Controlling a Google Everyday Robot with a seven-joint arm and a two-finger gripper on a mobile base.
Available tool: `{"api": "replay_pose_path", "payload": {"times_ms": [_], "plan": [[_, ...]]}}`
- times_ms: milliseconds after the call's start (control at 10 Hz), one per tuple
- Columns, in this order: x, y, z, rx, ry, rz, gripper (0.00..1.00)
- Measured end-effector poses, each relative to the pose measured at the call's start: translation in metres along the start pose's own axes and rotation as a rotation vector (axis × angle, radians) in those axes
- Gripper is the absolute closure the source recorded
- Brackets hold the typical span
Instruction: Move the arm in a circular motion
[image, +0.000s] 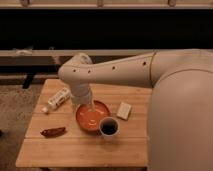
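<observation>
The cream-white arm reaches from the right across a small wooden table, bends at an elbow above the table's back left, and points down. Its narrow tip with the gripper hangs just over the back of an orange bowl. The fingers show below the wrist, parted.
A dark cup stands against the bowl's front right. A pale sponge-like block lies to the right. A white bottle lies on its side at the left. A red chili-like object lies at the front left. A dark bench runs behind.
</observation>
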Motion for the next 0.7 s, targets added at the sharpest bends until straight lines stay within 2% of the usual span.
{"api": "replay_pose_path", "payload": {"times_ms": [400, 600, 700], "plan": [[0.019, 0.100, -0.009, -0.025, -0.038, -0.215, 0.35], [0.040, 0.133, -0.014, -0.028, -0.039, -0.313, 0.35], [0.049, 0.140, -0.016, -0.029, -0.035, -0.341, 0.35]]}}
